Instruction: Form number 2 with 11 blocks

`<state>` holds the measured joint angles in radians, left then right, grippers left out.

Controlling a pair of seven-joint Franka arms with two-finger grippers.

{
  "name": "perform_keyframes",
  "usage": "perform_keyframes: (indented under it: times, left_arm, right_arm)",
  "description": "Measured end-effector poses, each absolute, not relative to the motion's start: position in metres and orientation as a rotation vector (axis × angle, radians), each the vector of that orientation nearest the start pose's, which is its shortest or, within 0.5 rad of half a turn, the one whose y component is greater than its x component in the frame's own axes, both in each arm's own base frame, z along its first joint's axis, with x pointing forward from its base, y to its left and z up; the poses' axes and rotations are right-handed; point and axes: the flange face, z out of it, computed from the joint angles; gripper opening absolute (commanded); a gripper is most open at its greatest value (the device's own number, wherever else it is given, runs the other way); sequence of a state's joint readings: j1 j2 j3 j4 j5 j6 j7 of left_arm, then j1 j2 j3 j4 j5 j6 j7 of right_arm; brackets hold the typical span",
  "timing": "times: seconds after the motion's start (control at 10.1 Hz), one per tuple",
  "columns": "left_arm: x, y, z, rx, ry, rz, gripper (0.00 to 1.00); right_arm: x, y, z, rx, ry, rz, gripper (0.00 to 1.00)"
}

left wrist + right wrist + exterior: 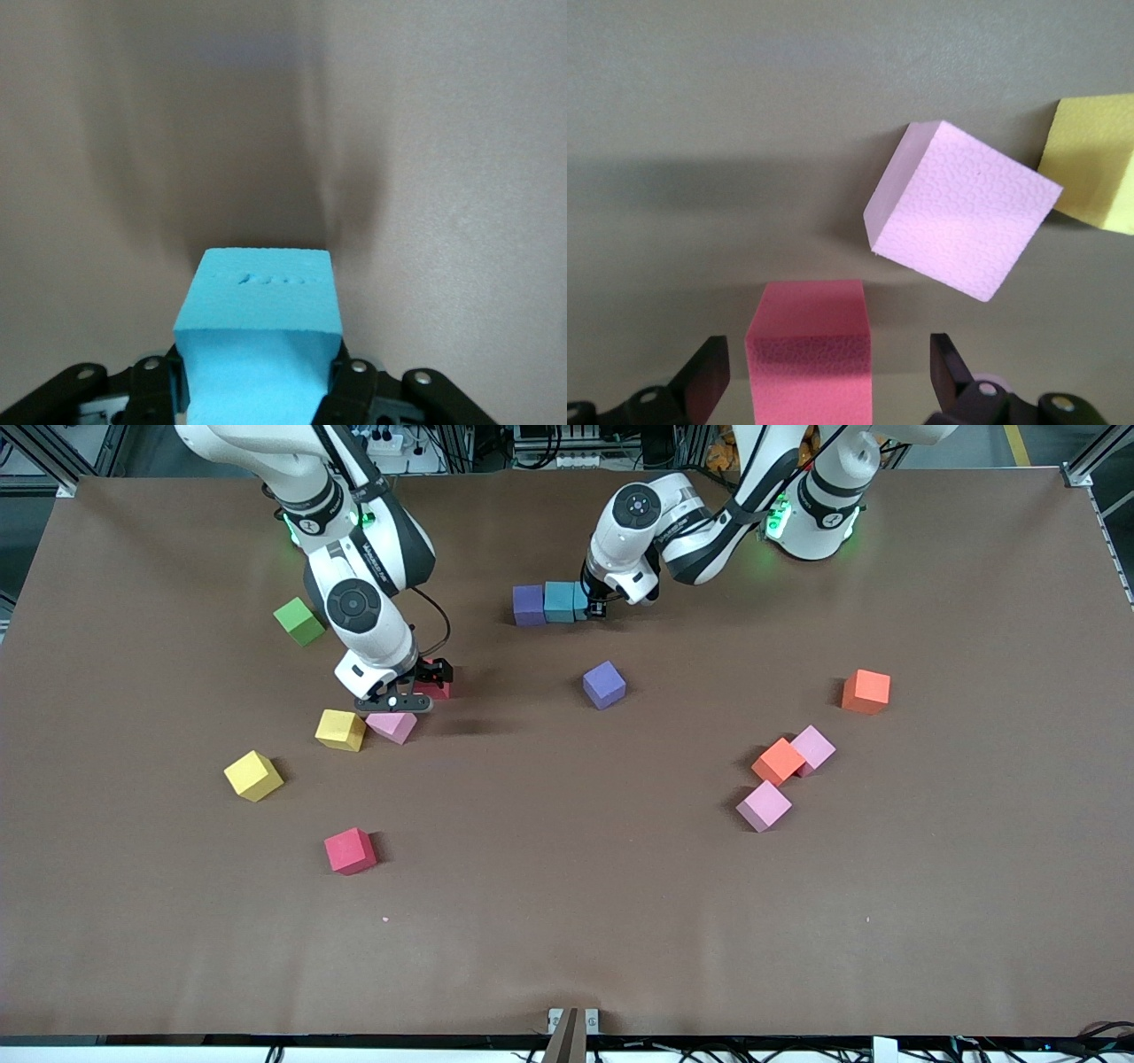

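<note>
Left gripper [599, 608] down at the bench [567, 921], fingers [350, 376] clenched on a light blue block [257, 332]. That block set at the end of a short row, touching a second light blue block [559, 600], itself touching a purple block [528, 605] toward the right arm's end. Row lying close to the robots' bases.

Right gripper [423, 686] low over a red block [808, 350], fingers [948, 367] released and spread to either side of it, not touching. Just beside, nearer the front camera, a pink block [392, 725] turned at an angle, and next to that a yellow block [340, 730].

Scattered elsewhere: another yellow block [253, 775] and a second red block [350, 850] nearer the camera at the right arm's end; a green cube [299, 621] beside the right arm; a lone purple block [604, 685] mid-bench. Toward the left arm's end, an orange block [866, 691] alone, then a cluster of an orange-red block [779, 761] touching a pink block [812, 747], with one more pink block [764, 805] just nearer the camera.
</note>
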<state>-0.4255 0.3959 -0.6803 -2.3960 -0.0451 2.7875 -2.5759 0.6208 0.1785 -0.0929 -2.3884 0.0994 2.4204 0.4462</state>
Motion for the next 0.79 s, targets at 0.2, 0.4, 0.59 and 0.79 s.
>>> perform_keyframes:
  times: [0.2, 0.4, 0.59, 0.79]
  left_arm:
    - [0.217, -0.461, 0.198, -2.218, -2.193, 0.427, 0.7]
    - [0.216, -0.462, 0.198, -2.222, -2.188, 0.426, 1.0]
    - [0.223, -0.46, 0.198, -2.216, -2.202, 0.418, 1.0]
    - [0.234, -0.462, 0.203, -2.218, -2.23, 0.419, 1.0]
  right_arm:
    - [0.417, 0.25, 0.23, -3.153, 0.001, 0.243, 1.0]
    - [0.414, 0.251, 0.224, -3.154, -0.004, 0.234, 1.0]
    - [0.408, 0.247, 0.211, -3.153, -0.002, 0.205, 1.0]
    - [0.402, 0.249, 0.203, -3.159, -0.016, 0.212, 1.0]
